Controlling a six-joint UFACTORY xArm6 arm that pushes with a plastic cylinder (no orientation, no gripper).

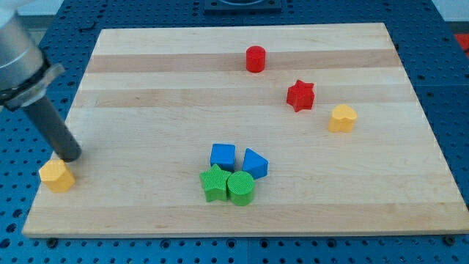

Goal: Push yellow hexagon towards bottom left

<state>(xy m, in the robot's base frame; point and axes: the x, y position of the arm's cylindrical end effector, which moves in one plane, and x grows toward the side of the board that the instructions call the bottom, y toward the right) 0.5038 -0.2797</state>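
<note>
The yellow hexagon (57, 175) lies near the wooden board's (146, 73) left edge, low in the view. My tip (69, 157) stands just above and to the right of it, touching or almost touching its upper right side. The dark rod rises from there to the view's upper left.
A yellow heart-like block (342, 117) lies at the right. A red star (300, 95) and a red cylinder (255, 59) lie at the upper right. A blue cube (223, 156), a blue wedge-like block (254, 163), a green star (214, 182) and a green cylinder (240, 188) cluster at bottom centre.
</note>
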